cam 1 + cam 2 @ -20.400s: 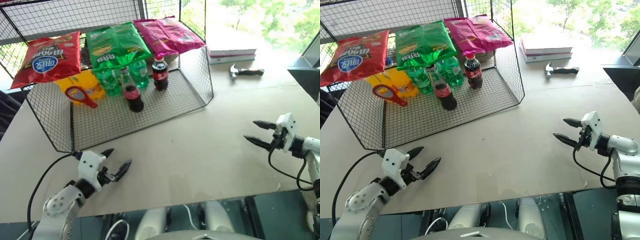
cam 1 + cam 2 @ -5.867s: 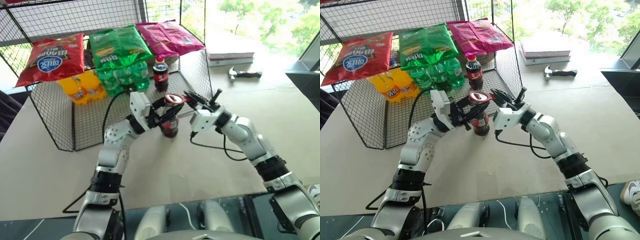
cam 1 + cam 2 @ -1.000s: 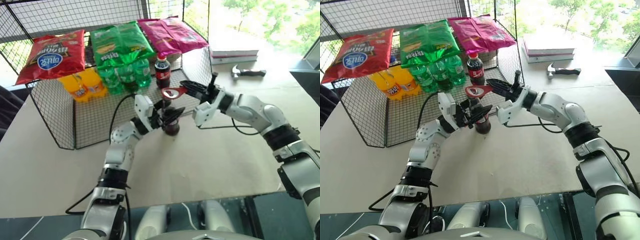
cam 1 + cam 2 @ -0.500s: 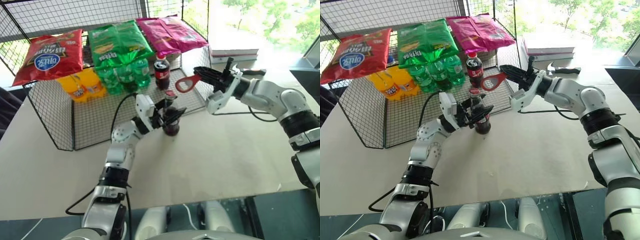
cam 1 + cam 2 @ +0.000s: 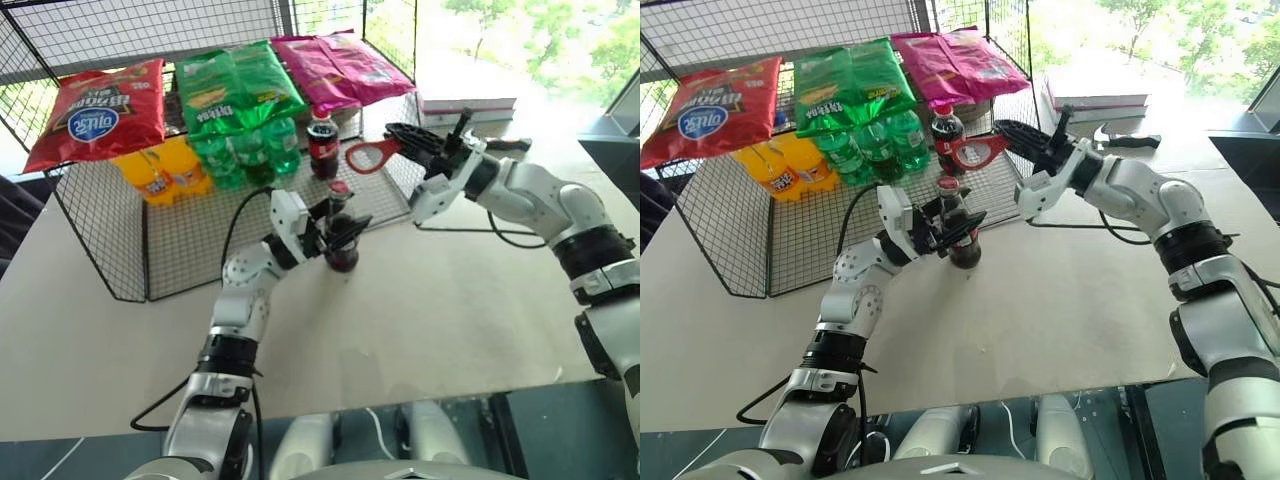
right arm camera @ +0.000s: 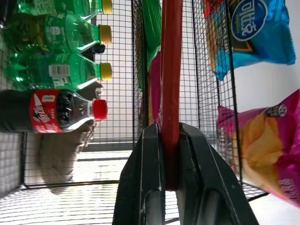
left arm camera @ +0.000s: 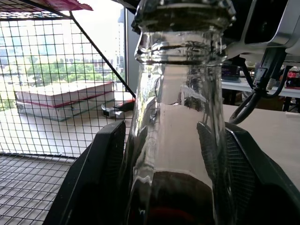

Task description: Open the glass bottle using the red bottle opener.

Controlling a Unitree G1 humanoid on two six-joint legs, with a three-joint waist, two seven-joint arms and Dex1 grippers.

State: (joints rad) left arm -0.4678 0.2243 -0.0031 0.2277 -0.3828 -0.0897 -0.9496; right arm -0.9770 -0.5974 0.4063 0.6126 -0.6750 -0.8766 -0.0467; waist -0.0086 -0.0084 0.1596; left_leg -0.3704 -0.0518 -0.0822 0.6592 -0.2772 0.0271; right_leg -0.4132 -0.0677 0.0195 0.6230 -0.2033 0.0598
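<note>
Frame centre – left gripper (image 5: 335, 228) clasps the glass bottle (image 5: 341, 240); up and right of it, right gripper (image 5: 400, 142) pinches the red opener (image 5: 368, 155).

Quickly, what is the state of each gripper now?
Left gripper: closed around the glass bottle.
Right gripper: shut on the red bottle opener.

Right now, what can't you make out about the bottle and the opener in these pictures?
- Glass bottle: lower body cut off by the left wrist view's edge; left gripper fingers cover its sides.
- Crown cap: too small in the eye views to tell whether it is lifted.
- Red bottle opener: edge-on in the right wrist view, head hidden.
</note>
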